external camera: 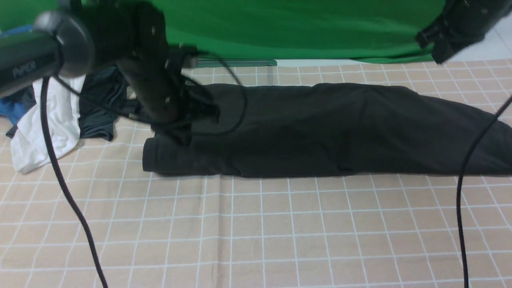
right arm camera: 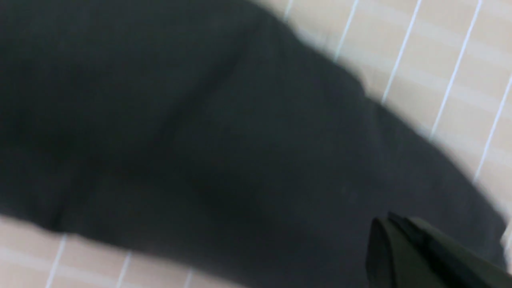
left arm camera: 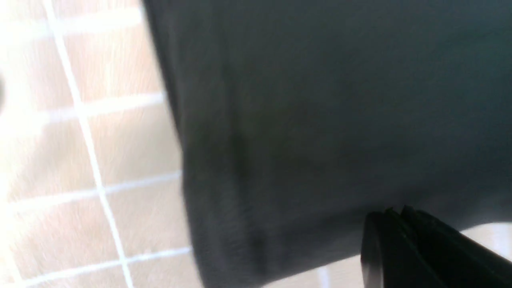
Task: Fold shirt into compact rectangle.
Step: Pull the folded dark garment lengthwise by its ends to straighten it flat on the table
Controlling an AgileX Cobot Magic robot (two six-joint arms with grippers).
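Left wrist view: shirt (left arm camera: 320,120) just beyond closed fingers (left arm camera: 404,252).

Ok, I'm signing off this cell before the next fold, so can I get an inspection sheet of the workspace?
Surface: beige checked cloth, lightly creased.
Job's things: black shirt lying in a long band, not yet a compact rectangle.
Clutter: white, blue and dark clothes heaped far left.
Grippers: left gripper shut at the shirt's left end; right gripper shut above the shirt.
Cables: black cables hang on both sides.
Surroundings: green backdrop.
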